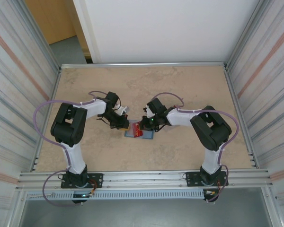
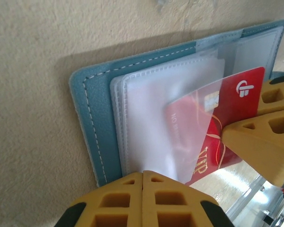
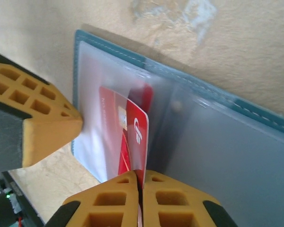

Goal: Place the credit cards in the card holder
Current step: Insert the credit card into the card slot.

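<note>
The red credit card [image 2: 236,101] sits partway under the clear pocket [image 2: 156,104] of the open teal card holder [image 2: 92,109], flat on the bench [image 2: 33,71]. The right end effector [image 3: 142,182] is clamped on the card's outer edge. The left end effector [image 2: 142,177], fingers together, rests at the holder's edge — whether it pinches the sleeve I cannot tell. The card enters at a slant, so a push could jam a corner, buckle the sleeve or slide the holder — and the crowded fingers leave little room.
</note>
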Controlling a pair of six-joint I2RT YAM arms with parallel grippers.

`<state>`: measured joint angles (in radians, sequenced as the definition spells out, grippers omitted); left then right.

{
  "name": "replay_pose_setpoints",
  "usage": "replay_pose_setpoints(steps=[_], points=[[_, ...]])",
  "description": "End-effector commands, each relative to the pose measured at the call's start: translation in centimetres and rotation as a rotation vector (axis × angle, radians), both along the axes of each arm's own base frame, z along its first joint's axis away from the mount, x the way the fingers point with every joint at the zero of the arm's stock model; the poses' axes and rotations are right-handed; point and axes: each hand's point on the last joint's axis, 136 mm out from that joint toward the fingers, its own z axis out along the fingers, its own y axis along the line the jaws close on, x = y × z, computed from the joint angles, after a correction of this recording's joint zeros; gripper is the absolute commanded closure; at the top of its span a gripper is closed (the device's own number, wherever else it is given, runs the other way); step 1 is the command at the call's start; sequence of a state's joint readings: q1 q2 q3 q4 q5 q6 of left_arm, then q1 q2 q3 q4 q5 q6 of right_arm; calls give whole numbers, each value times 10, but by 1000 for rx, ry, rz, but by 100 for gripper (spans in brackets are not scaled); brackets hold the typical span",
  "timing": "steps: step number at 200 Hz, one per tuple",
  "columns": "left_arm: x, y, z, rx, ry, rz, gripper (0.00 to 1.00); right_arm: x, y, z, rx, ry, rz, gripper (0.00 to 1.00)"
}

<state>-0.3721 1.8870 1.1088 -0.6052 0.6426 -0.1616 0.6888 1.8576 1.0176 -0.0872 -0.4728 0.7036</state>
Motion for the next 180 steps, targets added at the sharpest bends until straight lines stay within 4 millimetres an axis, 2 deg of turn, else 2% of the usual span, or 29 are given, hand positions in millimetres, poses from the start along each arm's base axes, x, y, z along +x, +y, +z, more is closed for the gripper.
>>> replay_pose_setpoints(steps=[1, 45, 117, 142, 180], points=[[-1, 6, -7, 37, 12, 2, 100, 5, -10, -8, 6, 11, -73, 97], [-2, 5, -6, 35, 12, 3, 100, 11, -13, -5, 31, -5, -130, 100], [-4, 4, -7, 28, 20, 7, 100, 6, -14, -21, 27, 6, -188, 100], [-2, 4, -4, 27, 16, 8, 100, 1, -11, -25, 2, 18, -173, 91], [-2, 4, -4, 27, 16, 9, 100, -5, -13, -18, -101, 3, -97, 80]])
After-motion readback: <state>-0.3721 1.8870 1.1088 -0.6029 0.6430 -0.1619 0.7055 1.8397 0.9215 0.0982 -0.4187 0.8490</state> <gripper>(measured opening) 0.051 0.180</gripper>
